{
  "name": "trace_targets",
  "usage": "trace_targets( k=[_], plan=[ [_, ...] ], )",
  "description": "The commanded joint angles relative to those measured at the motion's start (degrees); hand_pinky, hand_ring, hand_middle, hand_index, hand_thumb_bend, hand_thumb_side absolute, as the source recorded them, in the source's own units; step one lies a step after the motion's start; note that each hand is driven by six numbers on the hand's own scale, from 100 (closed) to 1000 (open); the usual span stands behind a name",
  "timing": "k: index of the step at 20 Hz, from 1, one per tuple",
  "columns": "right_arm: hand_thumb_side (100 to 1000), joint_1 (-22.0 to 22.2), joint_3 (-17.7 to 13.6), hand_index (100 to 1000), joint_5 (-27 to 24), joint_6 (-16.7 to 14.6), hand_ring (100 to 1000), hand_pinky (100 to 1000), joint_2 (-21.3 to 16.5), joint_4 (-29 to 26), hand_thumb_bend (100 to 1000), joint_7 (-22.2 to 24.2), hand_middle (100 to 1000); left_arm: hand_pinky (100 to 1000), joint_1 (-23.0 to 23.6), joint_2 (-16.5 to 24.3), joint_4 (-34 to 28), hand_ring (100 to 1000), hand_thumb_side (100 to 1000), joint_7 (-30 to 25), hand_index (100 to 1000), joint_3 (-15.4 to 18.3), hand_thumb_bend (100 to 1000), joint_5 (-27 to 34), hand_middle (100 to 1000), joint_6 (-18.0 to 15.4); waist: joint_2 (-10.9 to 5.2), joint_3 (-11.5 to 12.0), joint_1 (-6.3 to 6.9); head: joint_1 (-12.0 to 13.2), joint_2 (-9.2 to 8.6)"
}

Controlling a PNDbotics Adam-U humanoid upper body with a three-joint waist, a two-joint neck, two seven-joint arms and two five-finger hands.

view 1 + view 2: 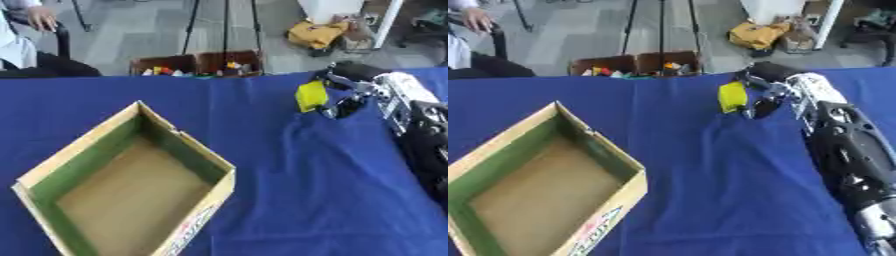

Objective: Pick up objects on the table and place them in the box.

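One yellow object [731, 97] sits near the far edge of the surface [710, 190], toward its right side, pinched between the curled fingers [756, 107] of the right hand [770, 87]. The box [131, 185] lies well apart at the near left corner. Carried that far, the object could slip from what looks a partial hold, or clip the box's rim.

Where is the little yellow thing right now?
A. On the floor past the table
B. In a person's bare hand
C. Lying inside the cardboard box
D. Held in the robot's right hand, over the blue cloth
D: the right hand has its fingers curled round the yellow object above the blue tablecloth, while the cardboard box holds nothing.
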Motion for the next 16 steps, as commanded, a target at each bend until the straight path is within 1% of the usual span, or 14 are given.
trace_targets(
  k=[1, 4, 16],
  plan=[
    [142, -1.01, -0.34, 449, -2.62, -0.04, 713, 699, -2.04, -2.51, 105, 0.36, 100, 738, -0.22, 1.44, -0.98, 678, 938, 0.21, 950, 0.61, 100, 0.35, 808, 0.40, -1.71, -0.15, -0.97, 0.27, -0.03],
    [122, -1.01, -0.39, 441, -5.14, -0.10, 711, 700, -2.55, -4.23, 100, 1.47, 100, 737, -0.10, 1.66, -0.98, 677, 937, 0.33, 950, 0.65, 100, 0.45, 808, 0.60, -2.08, -0.33, -0.98, 0.41, 0.21],
    [100, -0.10, 0.81, 405, -15.38, 0.59, 701, 697, -4.86, -14.06, 100, 5.44, 100, 734, 0.16, 2.13, -0.98, 677, 935, 0.62, 951, 0.67, 100, 1.01, 808, 0.99, -3.00, -0.58, -0.96, 0.70, 0.70]
  ],
)
